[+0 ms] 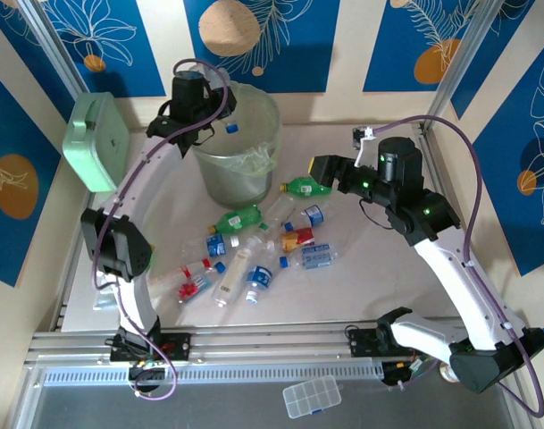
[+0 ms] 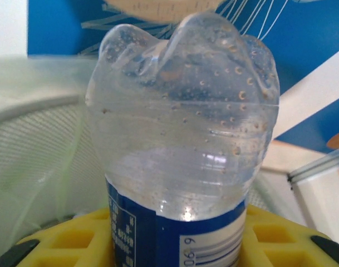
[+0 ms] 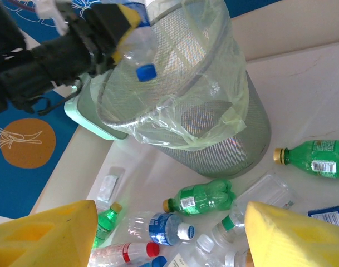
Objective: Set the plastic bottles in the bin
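Holding a clear blue-capped bottle [image 1: 230,126] pinched, cap downward, over the bin [image 1: 240,172], the left gripper [image 1: 214,118] sits at its rim. The right gripper [image 1: 322,172] hangs spread above other bottles [image 1: 254,259] scattered on the worktop [image 1: 379,277].

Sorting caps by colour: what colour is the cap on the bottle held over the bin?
Blue cap; right wrist view shows it best.

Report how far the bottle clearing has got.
Done: nothing can be made out inside the bin. In hand: left gripper shut on a clear blue-labelled bottle over the bin's mouth. Left: roughly a dozen bottles on the table; right gripper open above them.
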`<state>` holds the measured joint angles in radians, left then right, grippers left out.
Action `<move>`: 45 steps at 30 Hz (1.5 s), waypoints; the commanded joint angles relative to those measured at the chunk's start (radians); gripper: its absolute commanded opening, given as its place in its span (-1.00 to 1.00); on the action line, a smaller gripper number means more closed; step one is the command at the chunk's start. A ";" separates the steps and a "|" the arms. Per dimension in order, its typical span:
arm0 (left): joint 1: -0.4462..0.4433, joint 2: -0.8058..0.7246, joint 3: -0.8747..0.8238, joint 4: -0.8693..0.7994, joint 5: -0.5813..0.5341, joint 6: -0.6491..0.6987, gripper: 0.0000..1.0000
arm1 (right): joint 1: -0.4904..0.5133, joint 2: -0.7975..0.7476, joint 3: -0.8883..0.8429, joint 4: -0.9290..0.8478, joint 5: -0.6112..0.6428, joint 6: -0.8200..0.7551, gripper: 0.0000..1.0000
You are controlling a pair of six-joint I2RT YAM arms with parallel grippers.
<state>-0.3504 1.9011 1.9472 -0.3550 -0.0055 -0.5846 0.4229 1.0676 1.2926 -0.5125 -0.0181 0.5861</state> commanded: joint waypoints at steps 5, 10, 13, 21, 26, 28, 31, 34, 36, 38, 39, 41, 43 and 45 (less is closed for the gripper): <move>-0.009 0.127 0.136 -0.116 0.147 0.049 -0.43 | -0.009 -0.035 -0.033 -0.009 0.002 -0.020 0.42; -0.009 0.210 0.216 -0.240 0.177 0.024 -0.39 | -0.009 -0.035 -0.040 -0.006 0.002 -0.020 0.42; -0.011 0.246 0.254 -0.294 0.186 0.013 -0.24 | -0.009 -0.035 -0.035 -0.009 0.006 -0.027 0.42; -0.018 0.257 0.241 -0.288 0.240 -0.053 0.12 | -0.009 -0.032 -0.032 -0.008 0.006 -0.030 0.42; -0.021 0.244 0.242 -0.275 0.249 -0.068 0.20 | -0.007 -0.034 -0.014 -0.016 -0.002 -0.037 0.41; -0.021 0.232 0.246 -0.278 0.244 -0.055 0.26 | -0.007 -0.039 -0.009 -0.024 0.004 -0.042 0.42; -0.021 0.211 0.248 -0.288 0.231 -0.041 0.37 | -0.006 -0.050 -0.007 -0.030 0.009 -0.043 0.42; -0.021 0.193 0.248 -0.295 0.228 -0.033 0.41 | -0.006 -0.056 -0.005 -0.035 0.009 -0.043 0.42; -0.021 0.183 0.246 -0.299 0.225 -0.030 0.44 | -0.006 -0.059 0.002 -0.043 0.010 -0.045 0.41; -0.021 0.173 0.245 -0.305 0.225 -0.025 0.44 | -0.006 -0.064 0.007 -0.048 0.012 -0.048 0.41; -0.021 0.165 0.244 -0.308 0.225 -0.026 0.44 | -0.005 -0.067 0.012 -0.050 0.013 -0.048 0.42; -0.021 0.144 0.244 -0.314 0.221 -0.021 0.43 | -0.004 -0.073 0.019 -0.055 0.015 -0.050 0.42; -0.023 0.114 0.246 -0.323 0.212 -0.015 0.40 | -0.003 -0.078 0.021 -0.058 0.017 -0.052 0.41; -0.027 0.073 0.245 -0.339 0.192 -0.002 0.39 | -0.001 -0.082 0.024 -0.062 0.018 -0.053 0.42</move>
<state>-0.3653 2.0716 2.1757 -0.6678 0.2089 -0.6189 0.4187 1.0073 1.2827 -0.5552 -0.0086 0.5526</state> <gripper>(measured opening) 0.696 0.709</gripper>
